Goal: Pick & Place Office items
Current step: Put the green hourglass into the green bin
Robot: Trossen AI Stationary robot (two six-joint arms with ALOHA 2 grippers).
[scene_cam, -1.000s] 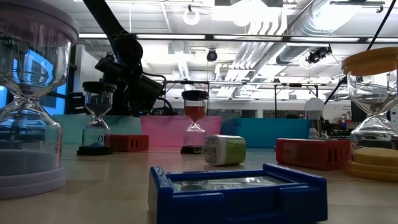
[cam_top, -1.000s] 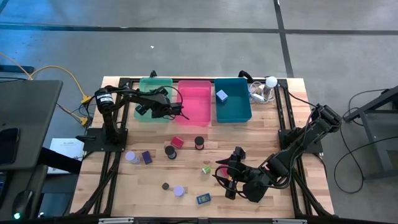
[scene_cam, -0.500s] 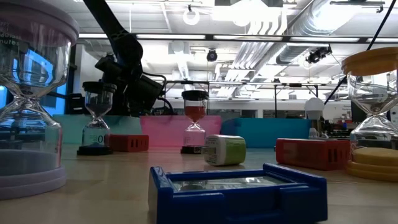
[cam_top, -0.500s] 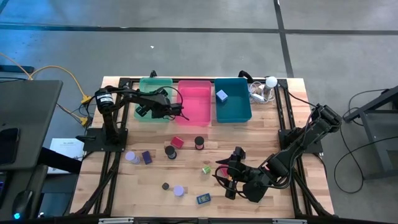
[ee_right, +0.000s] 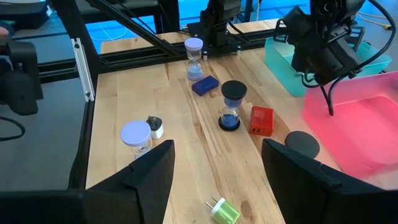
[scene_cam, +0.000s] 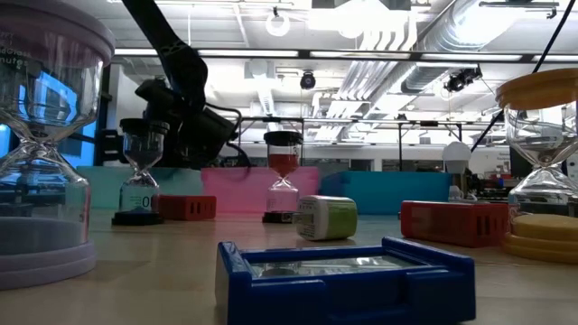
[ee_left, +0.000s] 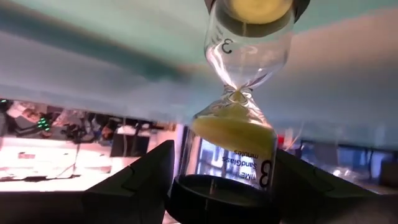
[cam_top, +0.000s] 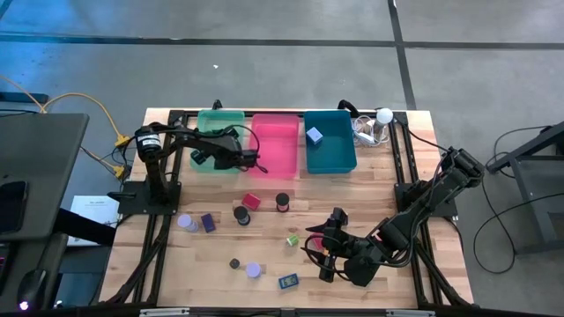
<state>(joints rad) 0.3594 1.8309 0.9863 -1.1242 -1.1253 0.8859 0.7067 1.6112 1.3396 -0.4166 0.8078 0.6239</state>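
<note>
Wooden slats form the table (cam_top: 264, 246) on which small office items lie scattered. Nearest the front edge lies a flat blue rectangular block (cam_top: 288, 282), with a lavender-capped clear sand timer (cam_top: 254, 269) just beside it; the right gripper (cam_top: 324, 255) hovers high near them, fingers spread with nothing between. Farther in stand a green and white plug-like block (cam_top: 292, 239), a purple block (cam_top: 208, 223), a red block (cam_top: 252, 201) and two black-capped sand timers (cam_top: 241, 214). Against the far edge stand three plastic bins, green (cam_top: 204, 119), pink (cam_top: 291, 167) and teal (cam_top: 333, 158), the last holding a small blue block (cam_top: 314, 135). The left gripper (cam_top: 236, 151) hovers at the boundary of the green and pink bins, pinching a black-capped glass sand timer with yellow sand (ee_left: 239, 106), its bulb printed "3", "minutes" and "SandGlass". Judged step: transport complete, release pending; the next move calls for settling over one bin's interior, lowering, and opening the fingers so the glass drops inside rather than on a rim. Another timer in the low view shows digits, apparently "01" (scene_cam: 137, 201).
</note>
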